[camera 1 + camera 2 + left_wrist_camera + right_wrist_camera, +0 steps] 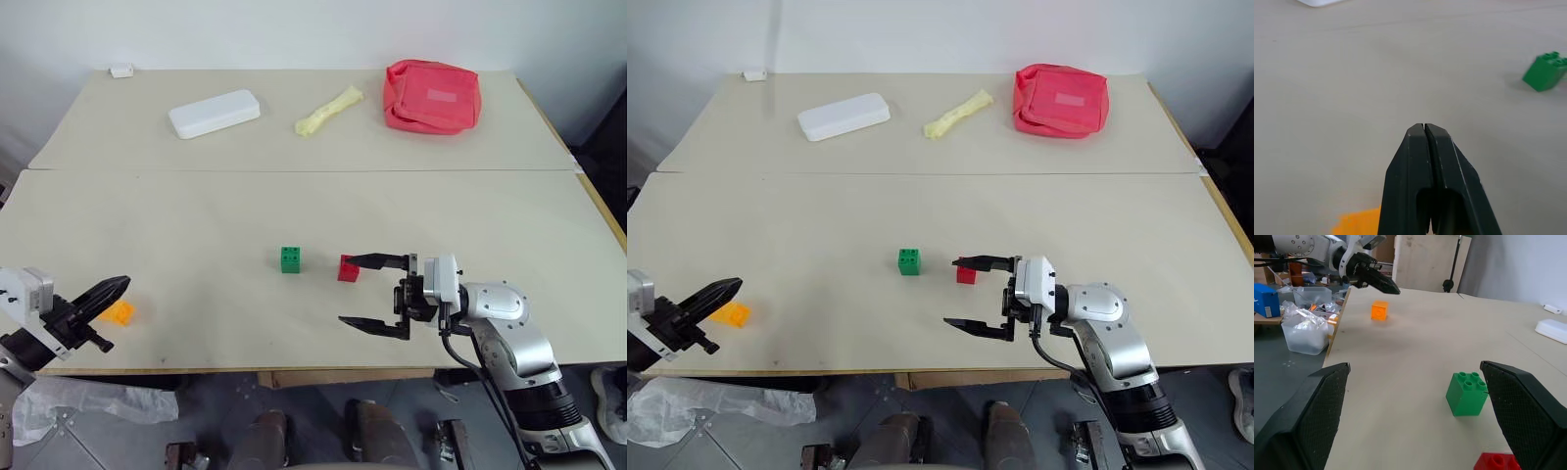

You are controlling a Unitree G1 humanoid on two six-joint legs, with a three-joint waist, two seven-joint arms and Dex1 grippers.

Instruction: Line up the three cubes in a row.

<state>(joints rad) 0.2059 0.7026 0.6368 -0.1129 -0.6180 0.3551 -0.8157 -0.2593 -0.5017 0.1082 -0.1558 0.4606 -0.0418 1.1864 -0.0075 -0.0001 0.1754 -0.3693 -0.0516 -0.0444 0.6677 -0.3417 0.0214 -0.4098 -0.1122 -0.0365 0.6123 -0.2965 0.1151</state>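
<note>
You had the green cube (290, 258) near the middle of the surface (196, 215), with the red cube (348, 268) just to its right and the orange-yellow cube (120, 312) well off to its left, near the front edge. Your right gripper (374, 292) pointed toward the green cube with its jaws spread wide and empty; the far finger's tip lay over the red cube, and I couldn't tell whether it touched. The green cube sat just past those fingertips, apart from them. Your left gripper (116, 289) had its jaws pressed together, holding nothing, its tip over the orange-yellow cube, aimed toward the green cube. Beyond the green cube lay a white case (214, 114), a pale yellow object (328, 110) and a pinkish-red pouch (432, 96).
</note>
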